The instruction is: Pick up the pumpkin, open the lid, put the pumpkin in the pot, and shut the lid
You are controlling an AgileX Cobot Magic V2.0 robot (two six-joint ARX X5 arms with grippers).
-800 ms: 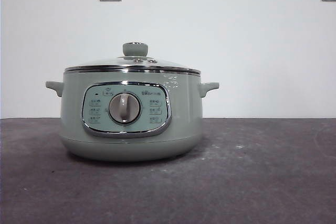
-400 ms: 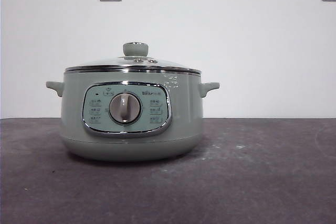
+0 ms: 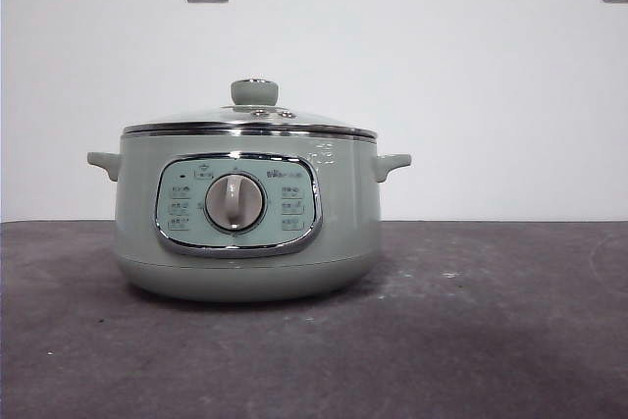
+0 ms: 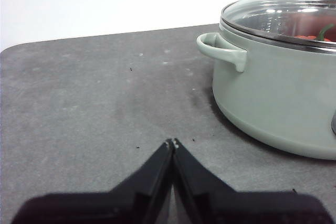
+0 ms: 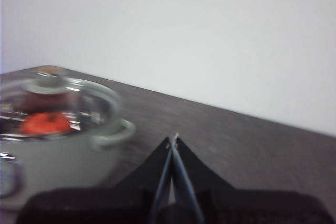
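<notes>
The sage-green pot (image 3: 245,218) is seen left of centre in the front view on the dark table (image 3: 471,331), the glass lid (image 3: 250,121) seated on its rim. The pumpkin (image 5: 46,123) is glimpsed inside through the glass. The left gripper (image 4: 172,142) and right gripper (image 5: 174,139) are pinched together, empty, beside the pot.

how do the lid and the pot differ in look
The lid is shallow, domed clear glass with a chrome rim; the pot is deep, opaque sage green. The lid has one round knob on top; the pot has two side handles. Both share sage-green and chrome.
</notes>
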